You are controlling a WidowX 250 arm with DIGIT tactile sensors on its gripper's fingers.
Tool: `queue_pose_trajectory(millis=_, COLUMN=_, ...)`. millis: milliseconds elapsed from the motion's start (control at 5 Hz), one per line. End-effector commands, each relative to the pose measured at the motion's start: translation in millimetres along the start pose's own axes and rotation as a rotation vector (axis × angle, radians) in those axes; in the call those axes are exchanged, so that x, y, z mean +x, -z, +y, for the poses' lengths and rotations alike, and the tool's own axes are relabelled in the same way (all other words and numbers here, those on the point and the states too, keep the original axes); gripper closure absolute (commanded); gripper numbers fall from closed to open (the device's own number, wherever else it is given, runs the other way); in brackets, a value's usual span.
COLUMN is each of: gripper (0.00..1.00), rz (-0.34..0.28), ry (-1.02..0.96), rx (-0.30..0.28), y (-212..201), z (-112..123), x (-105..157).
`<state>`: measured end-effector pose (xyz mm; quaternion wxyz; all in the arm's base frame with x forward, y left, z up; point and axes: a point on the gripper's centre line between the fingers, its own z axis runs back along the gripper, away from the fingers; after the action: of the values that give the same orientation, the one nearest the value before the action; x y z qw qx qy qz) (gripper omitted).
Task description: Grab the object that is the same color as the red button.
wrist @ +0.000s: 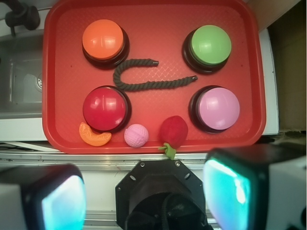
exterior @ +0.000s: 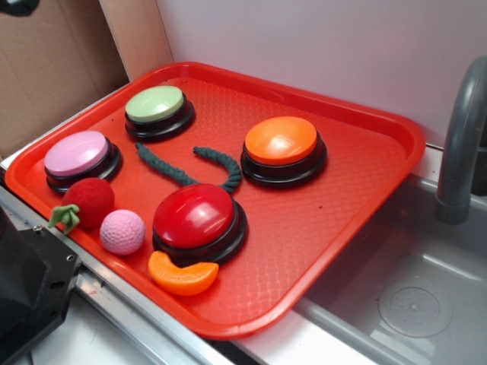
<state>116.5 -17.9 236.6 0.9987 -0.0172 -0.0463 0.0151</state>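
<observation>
At lower-centre of the wrist view, we're targeting the red plush fruit on the tray: soft, light, squashy, so we're pinching the round body, not the stem. Claw fingers standing apart, empty.

On the tray, four buttons ring a curved rope, while the plush fruit, ball and slice toy line the near edge.

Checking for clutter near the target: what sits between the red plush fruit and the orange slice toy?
The pink ball sits between the red plush fruit and the orange slice toy, along the tray's near edge. The wrist view shows it best.
</observation>
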Motion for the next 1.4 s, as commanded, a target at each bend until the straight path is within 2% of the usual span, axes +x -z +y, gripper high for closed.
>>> queue_pose_trajectory(millis=0, gripper=0.0, rz=0.0, ry=0.0, rx=0.0, y=0.0, z=0.0, x=0.0)
queue_pose_trajectory(millis=200, gripper=0.0, rz=0.002, ry=0.006, rx=0.022, y=12.7, z=3.0, x=2.2)
queue_pose_trajectory(millis=400, gripper=0.0, rz=-0.014, ry=-0.061, rx=0.027, y=35.6, z=16.8, x=2.4)
queue_pose_trajectory(millis=800, gripper=0.0, rz=-0.065, ry=-0.15, rx=0.025, y=78.4, z=37.4, x=-1.2)
queue_pose_trajectory(millis=1200, gripper=0.0, rz=-0.033, ry=-0.306, rx=0.035, y=134.3, z=55.6, x=-14.2)
